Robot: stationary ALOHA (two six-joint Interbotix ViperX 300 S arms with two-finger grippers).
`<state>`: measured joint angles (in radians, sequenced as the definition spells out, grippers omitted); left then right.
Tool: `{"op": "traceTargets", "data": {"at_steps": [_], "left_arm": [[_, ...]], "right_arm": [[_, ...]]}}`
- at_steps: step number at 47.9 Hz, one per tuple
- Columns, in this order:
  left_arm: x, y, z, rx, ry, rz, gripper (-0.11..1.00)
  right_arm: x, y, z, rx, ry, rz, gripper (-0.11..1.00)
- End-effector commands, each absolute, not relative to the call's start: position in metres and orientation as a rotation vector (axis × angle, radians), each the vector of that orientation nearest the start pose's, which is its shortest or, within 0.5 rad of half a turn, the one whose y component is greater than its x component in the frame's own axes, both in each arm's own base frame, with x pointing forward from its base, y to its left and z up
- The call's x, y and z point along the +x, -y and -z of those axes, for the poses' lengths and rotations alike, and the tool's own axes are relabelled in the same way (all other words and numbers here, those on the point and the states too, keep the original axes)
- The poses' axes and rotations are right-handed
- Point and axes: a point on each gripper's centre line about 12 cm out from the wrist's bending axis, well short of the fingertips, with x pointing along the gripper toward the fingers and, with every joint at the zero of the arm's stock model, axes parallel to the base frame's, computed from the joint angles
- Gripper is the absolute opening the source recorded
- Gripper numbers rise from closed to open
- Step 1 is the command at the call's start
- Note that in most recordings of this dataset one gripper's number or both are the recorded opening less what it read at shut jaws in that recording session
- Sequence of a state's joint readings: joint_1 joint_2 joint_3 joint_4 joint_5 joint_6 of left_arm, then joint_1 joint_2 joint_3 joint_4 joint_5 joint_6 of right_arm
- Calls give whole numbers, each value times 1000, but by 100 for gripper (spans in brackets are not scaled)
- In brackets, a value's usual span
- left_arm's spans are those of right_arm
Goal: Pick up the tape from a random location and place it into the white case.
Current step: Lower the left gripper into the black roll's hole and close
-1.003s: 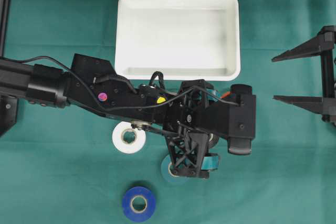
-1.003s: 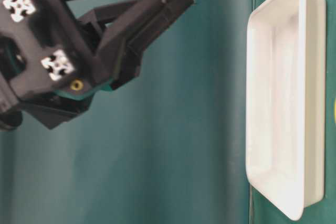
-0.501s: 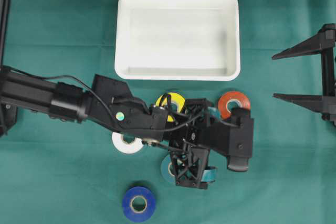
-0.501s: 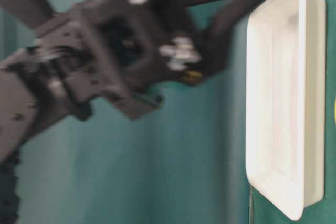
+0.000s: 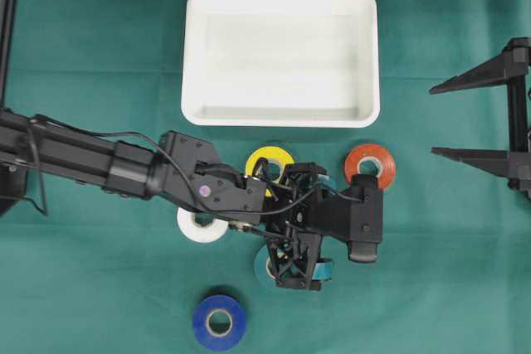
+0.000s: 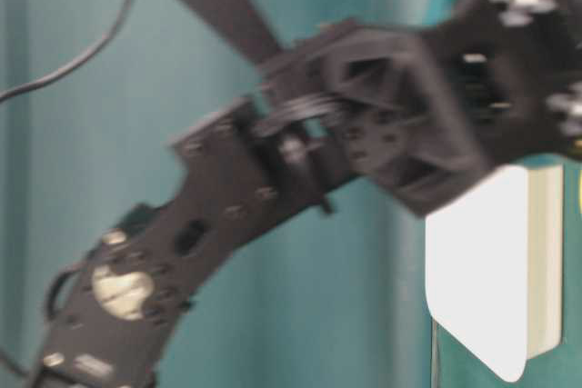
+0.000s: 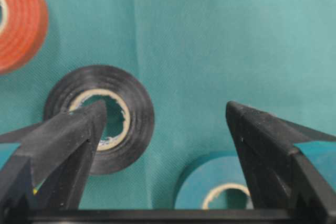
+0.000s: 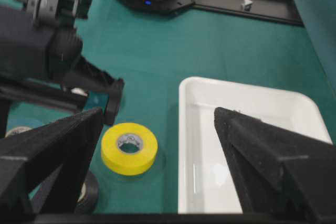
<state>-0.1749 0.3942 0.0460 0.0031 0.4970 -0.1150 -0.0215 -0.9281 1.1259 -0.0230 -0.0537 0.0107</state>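
White case (image 5: pixel 280 118) empty, flat on green cloth; black tape (image 7: pixel 134 124) flat, under one spread tool tip.

Yellow tape (image 8: pixel 129 148) flat beside white case (image 8: pixel 252 145); hand (image 8: pixel 157 145) open.

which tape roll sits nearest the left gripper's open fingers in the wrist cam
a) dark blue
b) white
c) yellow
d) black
d: in the left wrist view one finger of the open left gripper overlaps the black tape roll on the green cloth.
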Motion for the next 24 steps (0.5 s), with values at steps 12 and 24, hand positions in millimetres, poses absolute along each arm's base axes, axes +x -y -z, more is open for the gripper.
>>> {"op": "traceTargets", "data": {"at_steps": [12,24], "left_arm": [[509,82,-149,-26,-935,95,99],[506,80,-133,-27,-952,90,99]], "right_arm": [[209,5,-286,-11,-135,21,91],[209,5,-285,-11,-143,21,91]]}}
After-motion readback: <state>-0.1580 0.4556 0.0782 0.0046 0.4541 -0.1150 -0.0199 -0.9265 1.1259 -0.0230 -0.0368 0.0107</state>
